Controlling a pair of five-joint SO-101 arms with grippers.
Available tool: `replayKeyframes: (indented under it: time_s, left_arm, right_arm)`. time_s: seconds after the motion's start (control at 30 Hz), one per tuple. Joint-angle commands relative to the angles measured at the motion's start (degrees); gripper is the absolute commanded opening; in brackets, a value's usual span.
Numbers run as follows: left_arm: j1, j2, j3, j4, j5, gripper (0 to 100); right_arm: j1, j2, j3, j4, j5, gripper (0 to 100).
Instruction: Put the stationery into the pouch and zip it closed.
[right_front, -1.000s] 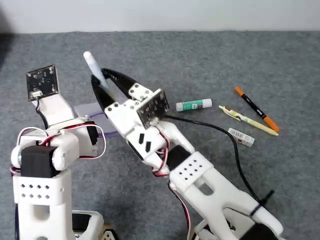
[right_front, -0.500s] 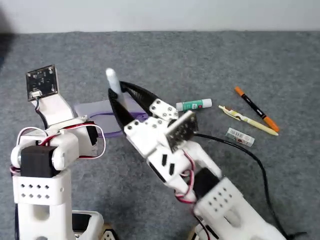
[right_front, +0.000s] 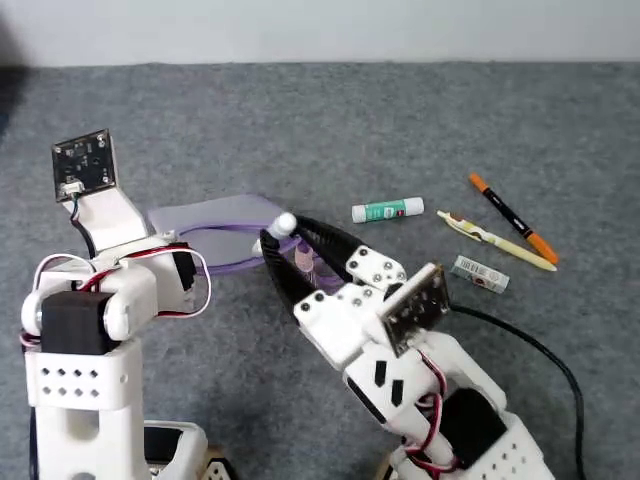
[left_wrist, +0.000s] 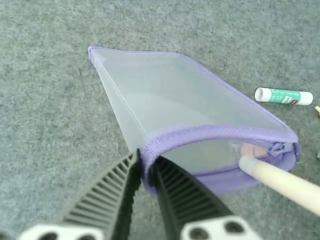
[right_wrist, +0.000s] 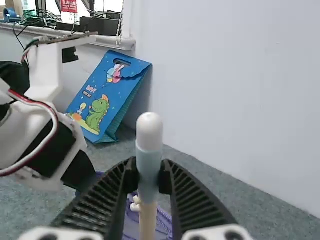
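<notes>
High view puts the grey table (right_front: 420, 120) under everything, with the purple pouch (right_front: 205, 218) lying long-ways across it. The left gripper (left_wrist: 145, 164) is clamped on the pouch's zip rim at one end, lifting that rim so the mouth gapes.

The right gripper (right_front: 283, 234) hangs over the pouch's other end, the end with the zip slider. It is pinched tight around a pen (right_front: 285, 224). In the right wrist view the pen (right_wrist: 149, 145) stands along the fingers with its cap sticking out past them. In the left wrist view its pale barrel (left_wrist: 280, 182) slants down so its lower end meets the pouch's mouth just beside the slider. Whether that end is already inside the rim I cannot tell.

So the pen's long axis stands steeply across the pouch's length, not along it. As I judge it, the pen has to be tipped and fed from the slider end towards the held end before it is let go. The right arm is the one placed to do that.

Well apart from the pouch, beyond its slider end, lie the marker (right_front: 512, 217), the ballpoint (right_front: 497, 240), the glue stick (right_front: 387, 210) and a small packet (right_front: 482, 273), none yet packed.
</notes>
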Motion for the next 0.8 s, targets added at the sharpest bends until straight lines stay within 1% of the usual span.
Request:
replayKeyframes:
  time_s: [0.0, 0.07, 0.13, 0.2, 0.37, 0.4, 0.47, 0.53, 0.6, 0.77]
  left_arm:
    - [0.2, 0.3, -2.9, -0.3, 0.7, 1]
    - [0.1, 0.3, -2.9, -0.3, 0.7, 1]
    - [0.1, 0.3, -2.9, -0.3, 0.7, 1]
    - [0.1, 0.3, -2.9, -0.3, 0.7, 1]
    - [0.1, 0.3, -2.9, -0.4, 0.7, 1]
    - [0.1, 0.3, -2.9, -0.4, 0.7, 1]
    - [0.1, 0.3, -2.9, -0.4, 0.7, 1]
    - [0.1, 0.3, -2.9, -0.4, 0.7, 1]
    - [0.2, 0.3, -2.9, -0.4, 0.7, 1]
    - [0.2, 0.3, -2.8, -0.4, 0.7, 1]
  right_arm:
    - [-0.3, -1.7, 0.6, 4.6, 0.7, 0.7]
    - [-0.2, -3.5, 0.9, 8.4, 0.4, 0.7]
    - [-0.4, -4.7, 2.2, 9.7, 0.4, 0.7]
    - [-0.5, -5.3, 4.4, 9.7, 0.4, 0.7]
    - [-0.5, -5.2, 8.9, 4.7, 0.7, 1.2]
    - [-0.5, -5.1, 8.9, 4.5, 0.7, 2.7]
    - [-0.5, -3.7, 8.6, 4.8, 0.7, 8.7]
    - [-0.2, -1.9, 6.4, 6.7, 0.4, 15.8]
    - [-0.2, 0.7, 3.3, 8.8, 0.1, 19.2]
    - [0.8, 7.4, -7.5, 13.1, -5.3, 15.1]
